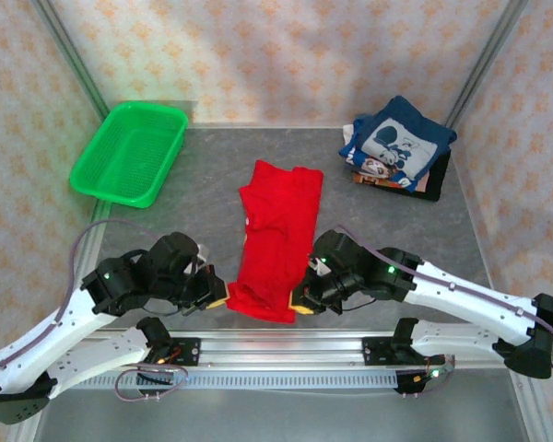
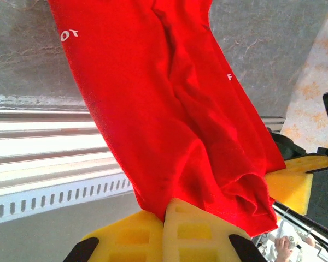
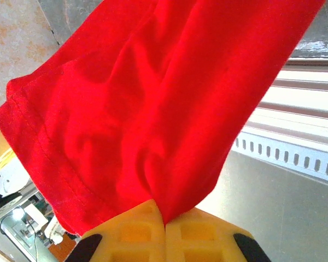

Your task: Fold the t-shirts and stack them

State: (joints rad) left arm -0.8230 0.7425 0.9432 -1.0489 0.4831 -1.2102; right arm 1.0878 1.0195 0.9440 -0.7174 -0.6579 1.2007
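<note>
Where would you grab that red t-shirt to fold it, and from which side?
By the two corners of its near edge, coming from the arms' side. The red t-shirt lies as a long narrow strip running away from the arms, so that short edge is closest. The left fingers and right fingers are pinched shut on those corners.

Bright, even overhead light is cast, soft shadows are left on the worktop, the rail is glared white, and the red t-shirt is oversaturated.
</note>
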